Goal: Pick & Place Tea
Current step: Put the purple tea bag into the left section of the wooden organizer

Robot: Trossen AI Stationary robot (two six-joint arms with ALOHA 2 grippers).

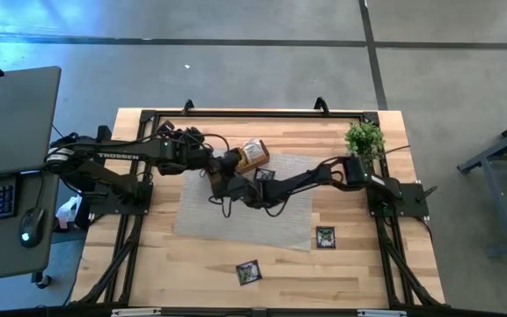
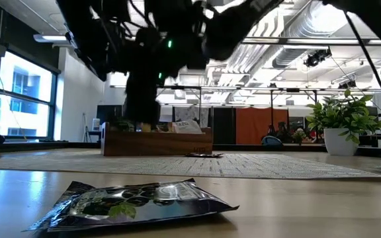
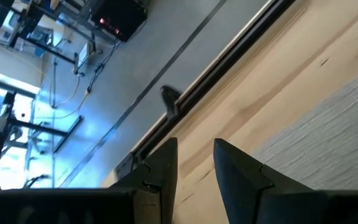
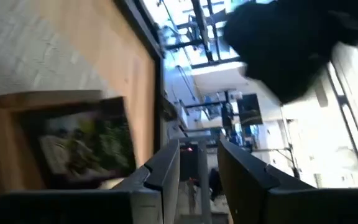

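Observation:
The brown wooden tray [image 1: 254, 154] stands on the far part of the grey mat, with sachets upright inside it [image 2: 188, 125]. One dark green sachet shows in it in the right wrist view [image 4: 86, 144]. A dark sachet [image 1: 262, 174] lies flat on the mat just before the tray. Two more lie on bare wood: one near the right side [image 1: 325, 236] and one near the near edge [image 1: 248, 272], large in the low view [image 2: 137, 201]. My left gripper [image 3: 196, 163] hovers left of the tray and my right gripper [image 4: 198, 163] just in front of it. Each is open by a narrow gap with nothing between the fingers.
A grey mat [image 1: 236, 216] covers the table's middle. A potted plant [image 1: 364, 139] stands at the far right corner. A black frame rail [image 3: 229, 59] runs along the far edge. Both arms cross above the mat near the tray. Bare wood lies along the near edge.

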